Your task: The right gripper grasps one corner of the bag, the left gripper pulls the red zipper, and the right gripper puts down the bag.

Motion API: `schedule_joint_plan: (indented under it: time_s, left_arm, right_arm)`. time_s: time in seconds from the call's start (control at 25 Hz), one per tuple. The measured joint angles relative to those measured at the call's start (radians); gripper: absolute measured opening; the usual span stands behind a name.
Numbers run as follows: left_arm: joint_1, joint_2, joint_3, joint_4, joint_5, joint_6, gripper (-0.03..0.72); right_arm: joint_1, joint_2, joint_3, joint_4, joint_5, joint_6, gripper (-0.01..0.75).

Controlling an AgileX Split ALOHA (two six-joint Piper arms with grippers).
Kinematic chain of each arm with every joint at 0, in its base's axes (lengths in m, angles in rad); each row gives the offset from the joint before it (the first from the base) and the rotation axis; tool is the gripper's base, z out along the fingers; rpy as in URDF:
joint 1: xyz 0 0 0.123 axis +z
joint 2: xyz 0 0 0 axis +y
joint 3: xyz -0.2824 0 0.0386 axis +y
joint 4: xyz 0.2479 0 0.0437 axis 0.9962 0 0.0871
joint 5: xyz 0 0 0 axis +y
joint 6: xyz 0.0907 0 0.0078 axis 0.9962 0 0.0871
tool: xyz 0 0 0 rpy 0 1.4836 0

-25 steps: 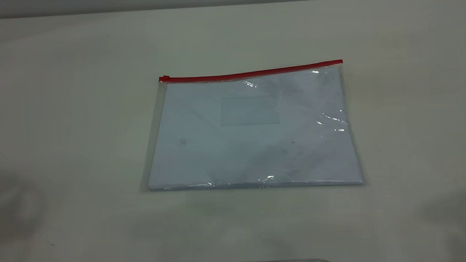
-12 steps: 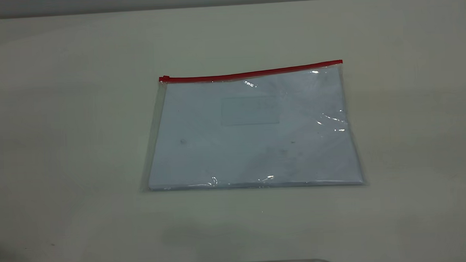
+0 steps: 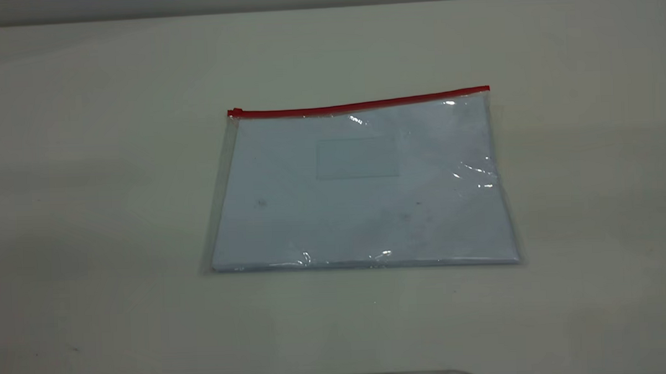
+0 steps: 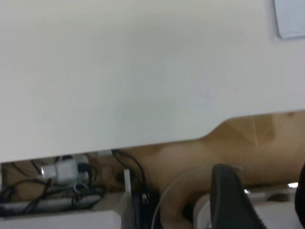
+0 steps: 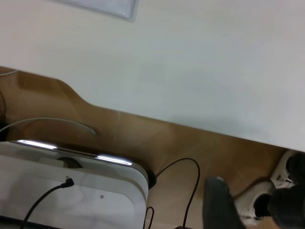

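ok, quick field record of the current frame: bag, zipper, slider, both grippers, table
bag: clear pouch with white paper inside, lying flat on the table, nothing touching it
red zipper: runs along the bag's far long edge
slider: at the exterior view's left end of the zipper
left gripper: off the table edge, away from the bag
right gripper: off the table edge, away from the bag
table: pale surface
task state: no corner grasped at this moment
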Motion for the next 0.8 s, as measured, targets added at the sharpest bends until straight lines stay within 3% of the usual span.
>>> schedule_joint_plan:
  time_s: [0.56, 0.8]
  left_arm:
    - [0.000, -0.289, 0.003, -0.006, 0.020, -0.004, 0.399]
    - [0.000, -0.321, 0.003, -0.006, 0.025, -0.010, 0.399]
  right_arm:
    - [-0.001, -0.019, 0.000, 0.000, 0.000, 0.000, 0.453]
    - [-0.083, -0.234, 0.000, 0.001, 0.003, 0.000, 0.453]
